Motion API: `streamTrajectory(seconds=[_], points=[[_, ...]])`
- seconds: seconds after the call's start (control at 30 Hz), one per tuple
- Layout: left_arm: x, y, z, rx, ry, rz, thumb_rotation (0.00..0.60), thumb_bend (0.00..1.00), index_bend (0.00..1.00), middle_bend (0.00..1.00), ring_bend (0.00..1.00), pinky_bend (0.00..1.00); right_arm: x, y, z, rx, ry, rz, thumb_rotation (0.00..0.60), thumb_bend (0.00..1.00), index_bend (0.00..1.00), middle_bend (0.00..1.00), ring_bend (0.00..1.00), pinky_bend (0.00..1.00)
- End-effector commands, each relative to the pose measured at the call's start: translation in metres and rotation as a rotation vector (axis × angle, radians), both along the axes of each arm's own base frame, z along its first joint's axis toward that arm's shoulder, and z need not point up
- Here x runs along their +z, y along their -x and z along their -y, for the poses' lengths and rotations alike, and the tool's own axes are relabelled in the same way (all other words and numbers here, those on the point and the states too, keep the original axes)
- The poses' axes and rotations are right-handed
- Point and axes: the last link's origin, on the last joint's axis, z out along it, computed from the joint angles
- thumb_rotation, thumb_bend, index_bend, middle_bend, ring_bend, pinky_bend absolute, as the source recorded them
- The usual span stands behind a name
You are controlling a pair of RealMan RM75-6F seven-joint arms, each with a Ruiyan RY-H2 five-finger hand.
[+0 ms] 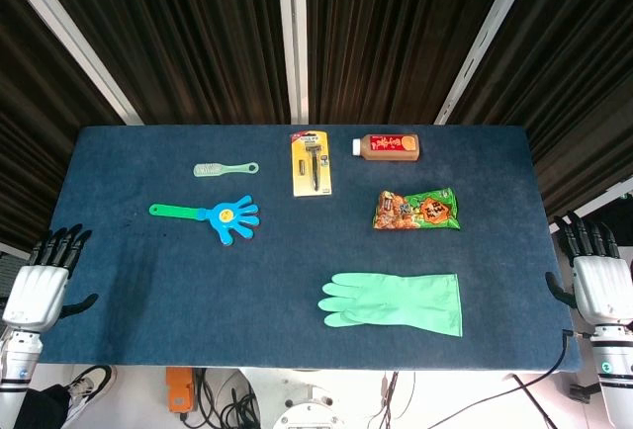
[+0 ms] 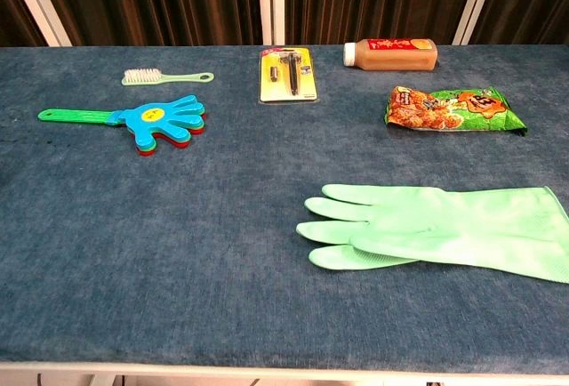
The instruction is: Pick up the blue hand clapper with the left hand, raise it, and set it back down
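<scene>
The blue hand clapper (image 1: 223, 216) lies near the desk's (image 1: 148, 291) left edge; left robot hand (image 1: 40, 281) and right robot hand (image 1: 598, 281) hang released, off the edges.

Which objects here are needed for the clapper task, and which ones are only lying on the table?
Needed for the task:
blue hand clapper
left hand

Only lying about:
small brush
razor pack
bottle
snack bag
green rubber glove
right hand, idle at the table's edge
</scene>
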Motion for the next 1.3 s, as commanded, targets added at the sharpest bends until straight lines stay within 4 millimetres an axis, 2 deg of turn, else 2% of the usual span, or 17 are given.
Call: streamTrajectory(seconds=[0.03,0.2,0.37,0.5,0.57,0.77,1.03,1.3], points=[[-0.001,-0.001,0.000,0.000,0.013,0.002,0.600,0.12,0.00,0.00,0.00,0.00,-0.001,0.000,-0.001,0.002,-0.003,0.000,0.600,0.25,0.00,0.00,0.00,0.00],[-0.003,-0.004,-0.003,-0.008,0.034,0.008,0.600,0.12,0.00,0.00,0.00,0.00,0.000,-0.001,-0.001,0.007,-0.006,-0.001,0.600,0.25,0.00,0.00,0.00,0.00],[-0.005,-0.015,-0.021,-0.025,0.067,0.041,0.600,0.12,0.00,0.00,0.00,0.00,0.005,-0.003,0.001,0.012,0.010,-0.004,0.600,0.25,0.00,0.00,0.00,0.00],[-0.015,-0.028,-0.054,-0.034,0.138,0.101,0.600,0.16,0.00,0.00,0.00,0.00,0.009,-0.005,0.004,0.010,0.019,-0.012,0.600,0.25,0.00,0.00,0.00,0.00],[-0.022,-0.035,-0.077,-0.037,0.194,0.112,0.600,0.18,0.00,0.00,0.00,0.00,0.011,-0.006,0.005,0.011,0.024,-0.021,0.600,0.25,0.00,0.00,0.00,0.00],[-0.054,-0.065,-0.137,-0.063,0.302,0.126,0.600,0.19,0.00,0.00,0.00,0.00,0.013,-0.002,0.004,-0.007,0.029,-0.021,0.600,0.25,0.00,0.00,0.00,0.00],[-0.093,-0.073,-0.177,-0.025,0.352,0.114,0.600,0.26,0.07,0.00,0.00,0.00,0.014,0.005,0.006,-0.028,0.020,-0.013,0.600,0.25,0.00,0.00,0.00,0.00],[-0.119,-0.073,-0.195,0.010,0.400,0.084,0.600,0.33,0.11,0.00,0.00,0.00,0.020,0.010,0.003,-0.030,0.032,-0.005,0.600,0.25,0.00,0.00,0.00,0.00]])
